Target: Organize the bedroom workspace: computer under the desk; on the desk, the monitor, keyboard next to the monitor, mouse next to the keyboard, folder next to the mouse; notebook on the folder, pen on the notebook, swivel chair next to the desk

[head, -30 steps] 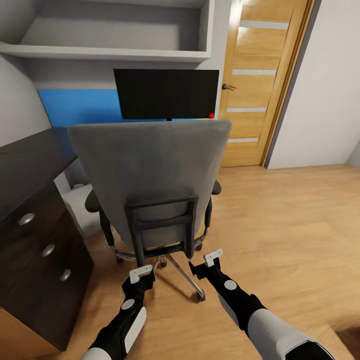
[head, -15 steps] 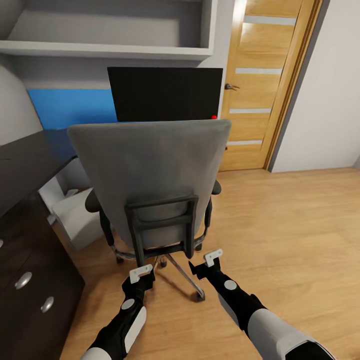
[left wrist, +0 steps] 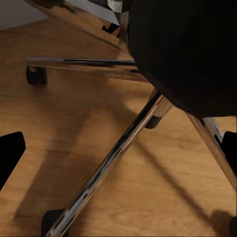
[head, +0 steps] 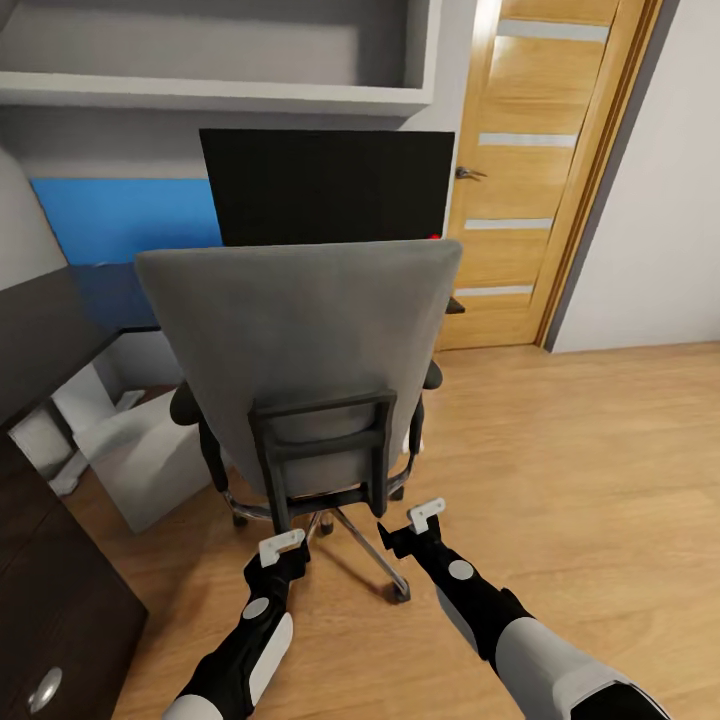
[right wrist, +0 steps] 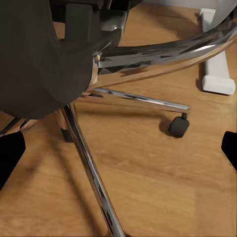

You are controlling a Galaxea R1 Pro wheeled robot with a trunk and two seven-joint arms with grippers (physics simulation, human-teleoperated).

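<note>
No readable text, label, brand or number on any surface; monitor (head: pixel 327 187) screen blank

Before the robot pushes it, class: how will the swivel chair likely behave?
The swivel chair will probably roll readily: its chrome legs end in casters on smooth wood floor. It may swivel rather than travel straight. Its tall backrest suggests that a high push could tip it.

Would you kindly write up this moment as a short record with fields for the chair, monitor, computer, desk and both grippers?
swivel chair: back facing the camera, chrome base on the wood floor
monitor: beyond the chair, partly hidden by it
computer: on the floor left of the chair
desk: at left, blue back panel
left gripper: open, low behind the chair base
right gripper: open, low behind the chair base
</note>
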